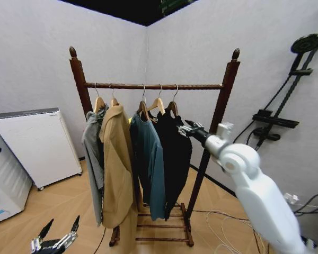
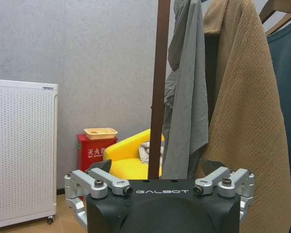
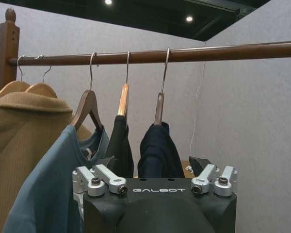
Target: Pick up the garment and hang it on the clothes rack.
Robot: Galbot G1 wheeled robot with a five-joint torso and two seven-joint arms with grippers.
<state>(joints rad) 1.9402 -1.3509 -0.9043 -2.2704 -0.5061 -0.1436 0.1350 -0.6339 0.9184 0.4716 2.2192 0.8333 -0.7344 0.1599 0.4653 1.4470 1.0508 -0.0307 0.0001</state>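
Observation:
The clothes rack [image 1: 153, 85] stands in the room's corner, its rail [image 3: 184, 53] carrying several hangers. The garment [image 1: 176, 153], long and black, hangs at the right end of the row, beside a teal-blue jacket [image 1: 148, 159]. In the right wrist view dark cloth [image 3: 120, 143] hangs from a light wooden hanger [image 3: 123, 99], with more on a darker hanger beside it. My right gripper [image 1: 186, 128] is raised at the garment's right shoulder, open [image 3: 153, 162], with nothing between its fingers. My left gripper [image 1: 63, 222] hangs low at the front left, open [image 2: 155, 167] and holding nothing.
A tan coat [image 1: 116, 164] and a grey garment [image 1: 93, 153] hang at the rail's left. A white appliance [image 1: 37, 143] and a washing machine [image 1: 0, 180] stand at left, a black shower pole [image 1: 286, 106] at right. Cables [image 1: 222, 222] lie on the floor. A yellow seat [image 2: 131, 155] sits behind.

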